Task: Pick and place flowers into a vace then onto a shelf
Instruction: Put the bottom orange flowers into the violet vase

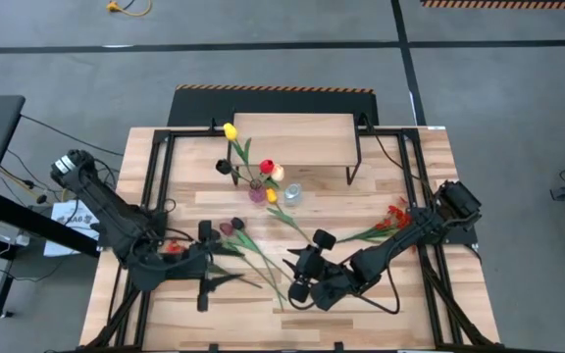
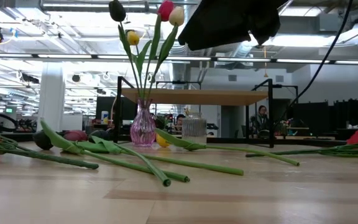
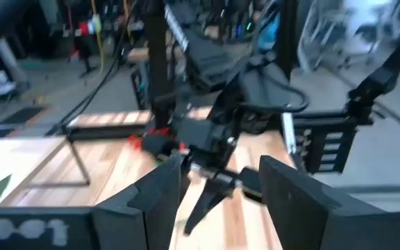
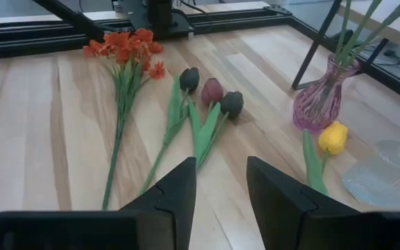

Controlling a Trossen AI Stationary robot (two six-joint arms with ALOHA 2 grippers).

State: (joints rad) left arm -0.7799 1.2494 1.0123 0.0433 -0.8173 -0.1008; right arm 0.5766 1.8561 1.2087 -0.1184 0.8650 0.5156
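**On the plank table: both arms raised and empty among the loose stems**

At the left edge of the table, the left gripper is raised beside an orange-red spray, its fingers parted around nothing, presumably waiting. Just right of it, three dark tulips lie flat with their stems trailing toward the front edge, easy to reach. At centre, the pink vase stands upright and already holds several tulips; a yellow tulip and a clear glass sit beside it. Behind stands the shelf, its top bare. Farther right, the right gripper hovers above the dark tulips with fingers apart and empty, probably lining up a pick. A second orange-red spray lies at right.
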